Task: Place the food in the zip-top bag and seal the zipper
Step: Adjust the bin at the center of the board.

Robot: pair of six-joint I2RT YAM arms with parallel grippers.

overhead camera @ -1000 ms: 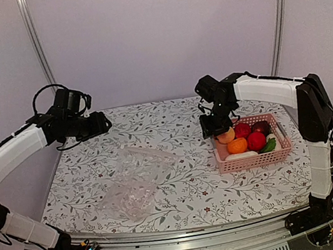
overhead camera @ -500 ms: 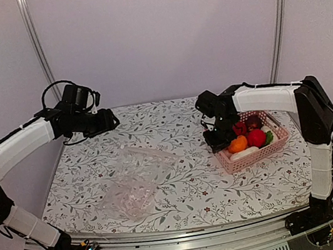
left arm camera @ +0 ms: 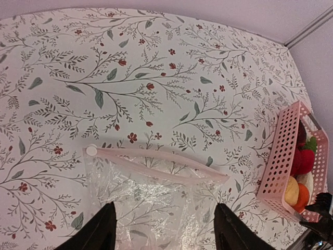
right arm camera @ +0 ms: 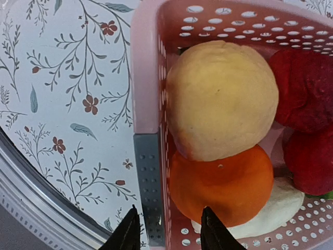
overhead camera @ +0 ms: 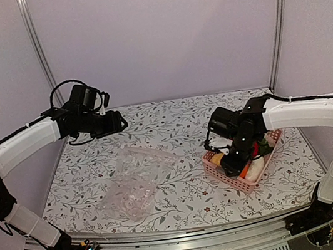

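Observation:
The clear zip-top bag lies flat and empty at the table's middle left, its pinkish zipper along the far edge. My left gripper is open and hovers above the bag, both fingertips over the plastic. The food sits in the pink basket: a yellow-tan round piece, an orange one, red ones and a white oblong one. My right gripper is partly open astride the basket's near wall, a grey pad against its outside.
The flowered table ends at a metal rail at the front. The basket stands turned at an angle right of centre, close to the front edge. Grey walls and upright posts enclose the back and sides.
My right gripper has pulled the basket from the back right toward the front and centre, turning it. My left gripper has moved a little right, toward the bag's far edge.

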